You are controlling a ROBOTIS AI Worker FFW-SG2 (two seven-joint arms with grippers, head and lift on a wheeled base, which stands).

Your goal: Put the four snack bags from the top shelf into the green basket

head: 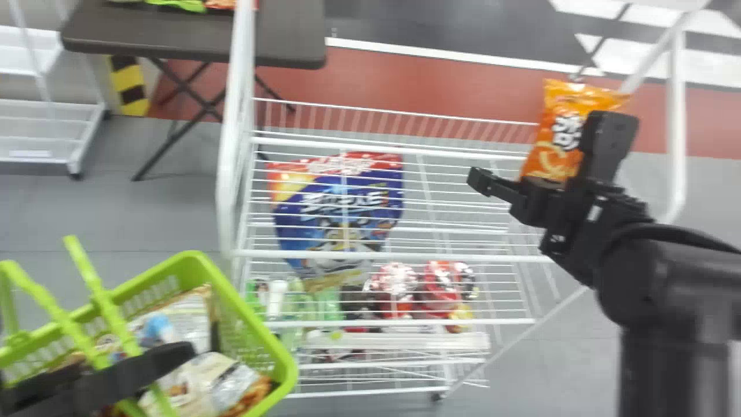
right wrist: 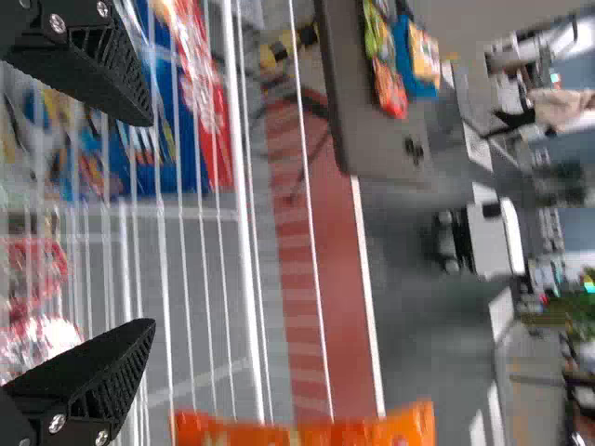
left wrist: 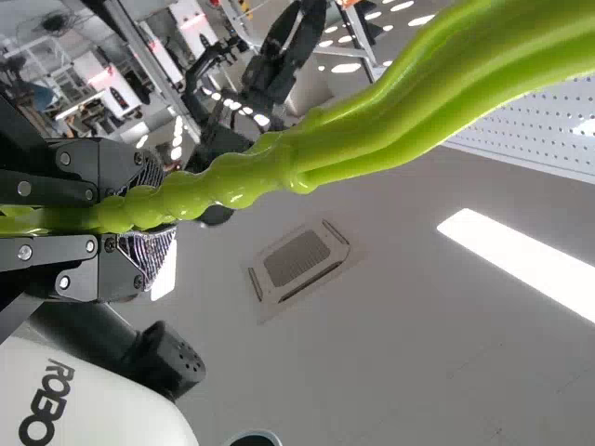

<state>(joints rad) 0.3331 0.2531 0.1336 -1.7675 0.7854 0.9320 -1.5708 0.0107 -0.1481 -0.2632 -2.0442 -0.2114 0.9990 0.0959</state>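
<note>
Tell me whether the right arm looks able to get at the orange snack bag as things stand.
Probably yes: the right gripper is open and empty near the orange snack bag, with nothing visibly in between, though it likely must shift sideways.

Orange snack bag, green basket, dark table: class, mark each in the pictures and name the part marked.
Orange snack bag (head: 556,130): head view, its printed front.
Green basket (head: 252,324): head view, its rim.
Dark table (head: 283,32): head view, bare tabletop.

An orange snack bag tilts near the top shelf; the green basket is partly filled.
</note>
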